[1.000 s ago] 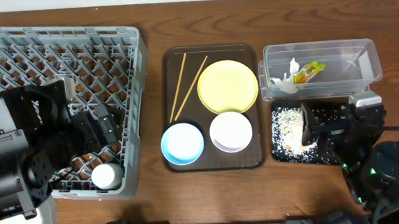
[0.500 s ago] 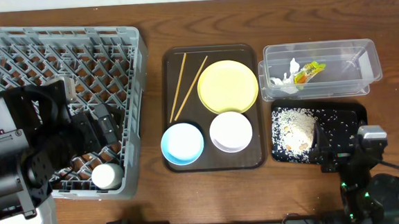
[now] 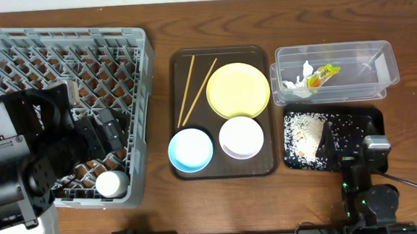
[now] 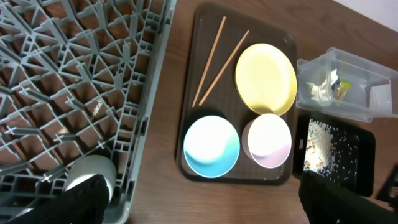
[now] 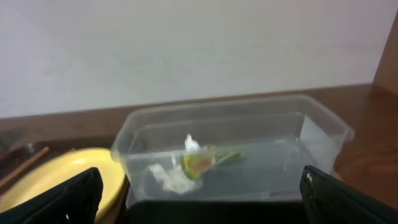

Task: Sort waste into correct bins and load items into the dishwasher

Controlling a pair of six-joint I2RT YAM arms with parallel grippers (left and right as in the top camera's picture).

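The grey dish rack [image 3: 75,74] stands at the left. It holds a white cup-like object [image 3: 112,184] at its front. My left gripper [image 3: 102,135] hangs open and empty over the rack's front part; its view [image 4: 199,202] looks down on the table. The yellow plate [image 3: 238,90], blue bowl [image 3: 191,148], white bowl [image 3: 242,137] and chopsticks [image 3: 192,89] lie on the brown tray. The clear tub [image 3: 380,69] holds the wrapper [image 3: 323,74] and paper scraps [image 3: 296,86]. Rice crumbs [image 3: 304,136] lie in the black tray [image 3: 364,116]. My right gripper [image 3: 339,147] is open and empty over the black tray's front, facing the tub [image 5: 280,149].
The brown serving tray [image 3: 176,61] sits mid-table between the rack and the bins. The right arm's base [image 3: 373,197] is at the front edge, in front of the black tray. A pale wall rises behind the tub in the right wrist view.
My right arm has drawn back toward the front edge and shifted left, uncovering more of the black tray and its rice. The left arm has not moved.
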